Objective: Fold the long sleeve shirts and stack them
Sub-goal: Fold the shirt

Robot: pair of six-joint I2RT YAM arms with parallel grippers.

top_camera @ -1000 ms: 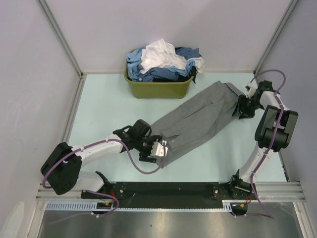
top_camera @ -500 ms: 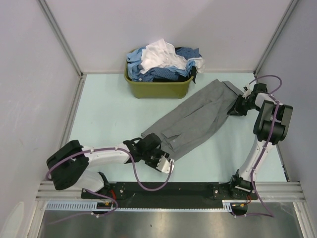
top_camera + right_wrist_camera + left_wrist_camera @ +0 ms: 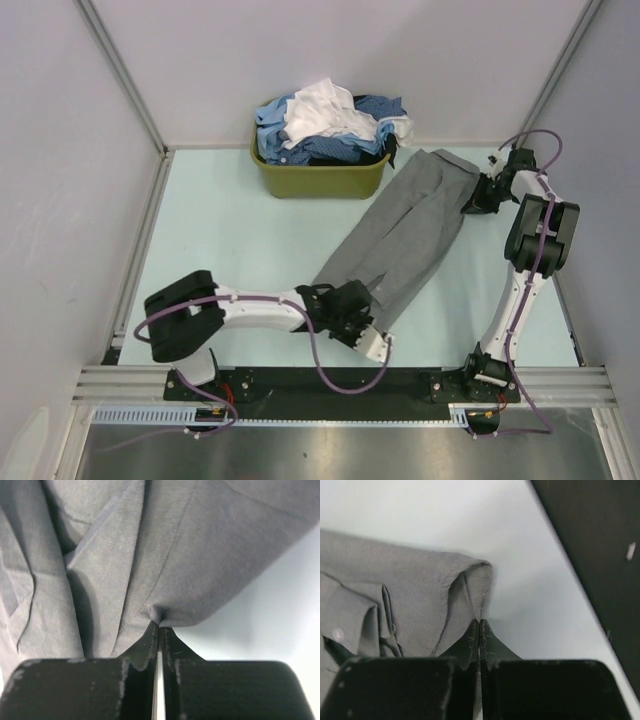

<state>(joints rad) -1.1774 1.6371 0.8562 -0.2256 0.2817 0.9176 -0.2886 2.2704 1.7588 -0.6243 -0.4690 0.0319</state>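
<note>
**Item handled:** plain mid-grey collared cloth shirt (image 3: 405,235) with long sleeves. It is laid on the pale mint table top (image 3: 220,240) as a long, narrow band. The band is run diagonally from near centre to far right, and its far end is near the right end of the basket. Cloth and basket do not touch.

**Near end:** the hem is gripped by the L gripper (image 3: 368,320). In the left wrist view the black fingertips (image 3: 470,641) are seen pressed together, no gap visible. A corner of the grey shirt (image 3: 410,585) is caught between them and drawn into a small upright ridge. A button is noted at the left of that view.

**Far end:** the cloth edge is gripped by the R gripper (image 3: 474,200). In the right wrist view the jaws are seen closed to a hairline. A pinch of grey shirt (image 3: 150,545) is puckered at the tips, and loose folds are spread beyond.

**Other stock:** other shirts (image 3: 325,120), white, blue and dark blue, are heaped unfolded in an olive-green rectangular plastic basket (image 3: 320,180). The basket is stood at far centre against the back wall.

**Surroundings:** both arm bases are bolted to a black rail (image 3: 340,382) at the near table edge. The L arm is stretched low across the table towards centre.
</note>
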